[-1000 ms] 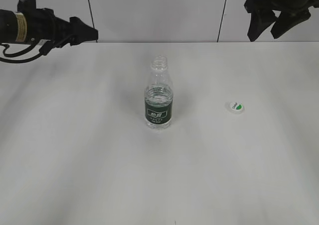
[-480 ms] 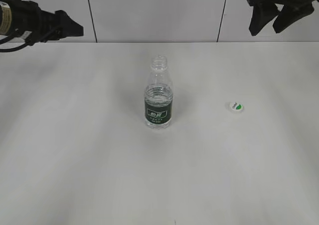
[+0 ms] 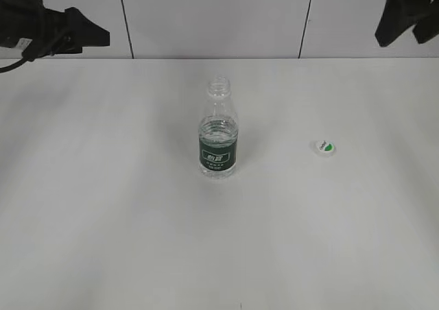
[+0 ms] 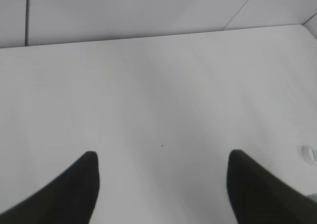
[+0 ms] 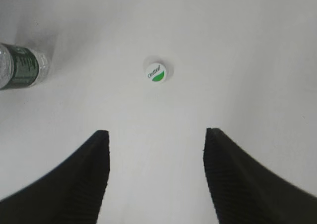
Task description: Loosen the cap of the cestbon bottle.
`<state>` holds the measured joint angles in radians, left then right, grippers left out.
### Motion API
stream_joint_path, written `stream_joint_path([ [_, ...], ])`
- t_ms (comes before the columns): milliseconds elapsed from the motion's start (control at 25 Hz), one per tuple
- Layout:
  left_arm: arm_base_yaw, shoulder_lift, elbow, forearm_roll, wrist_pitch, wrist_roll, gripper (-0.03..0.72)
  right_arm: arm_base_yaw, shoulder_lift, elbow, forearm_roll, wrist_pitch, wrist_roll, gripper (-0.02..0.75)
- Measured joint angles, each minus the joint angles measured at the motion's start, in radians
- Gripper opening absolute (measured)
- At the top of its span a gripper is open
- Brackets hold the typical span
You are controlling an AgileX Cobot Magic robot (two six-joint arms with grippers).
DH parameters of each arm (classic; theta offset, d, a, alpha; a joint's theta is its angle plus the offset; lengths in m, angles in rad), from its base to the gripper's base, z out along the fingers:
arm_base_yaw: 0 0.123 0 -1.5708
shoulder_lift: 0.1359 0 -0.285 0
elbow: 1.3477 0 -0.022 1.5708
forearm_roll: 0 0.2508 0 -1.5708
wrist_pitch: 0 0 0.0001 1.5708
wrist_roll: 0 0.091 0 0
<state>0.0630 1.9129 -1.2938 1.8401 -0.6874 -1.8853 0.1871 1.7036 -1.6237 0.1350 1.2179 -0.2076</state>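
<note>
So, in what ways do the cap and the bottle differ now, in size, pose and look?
The cestbon bottle stands upright with an open neck; the cap lies flat on the table, apart, to its right. The bottle is clear and much taller; the cap is small, white and opaque. Both carry green markings, and neither is held by a gripper.

Both arms are mostly black: the left arm [image 3: 48, 30] by the desk's far left corner is a thick dark body narrowing to a blunt wedge, with a thin black cable [image 3: 17, 64] looping beneath it. The right arm [image 3: 405, 12] by the far right corner shows as an angular black silhouette. Up close, the left gripper [image 4: 163, 184] has two smooth matte black fingers with rounded tips, while the right gripper [image 5: 156, 169] has two broad black fingers [image 5: 81, 179] finely ribbed across their faces.
</note>
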Motion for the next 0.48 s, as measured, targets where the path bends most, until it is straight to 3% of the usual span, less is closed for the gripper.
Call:
stream_joint_path([
  [480,0.036,0.0,0.0,0.0,-0.072,0.0,0.473,0.0,-0.542,0.418,0.002,0.001,0.001,0.459],
])
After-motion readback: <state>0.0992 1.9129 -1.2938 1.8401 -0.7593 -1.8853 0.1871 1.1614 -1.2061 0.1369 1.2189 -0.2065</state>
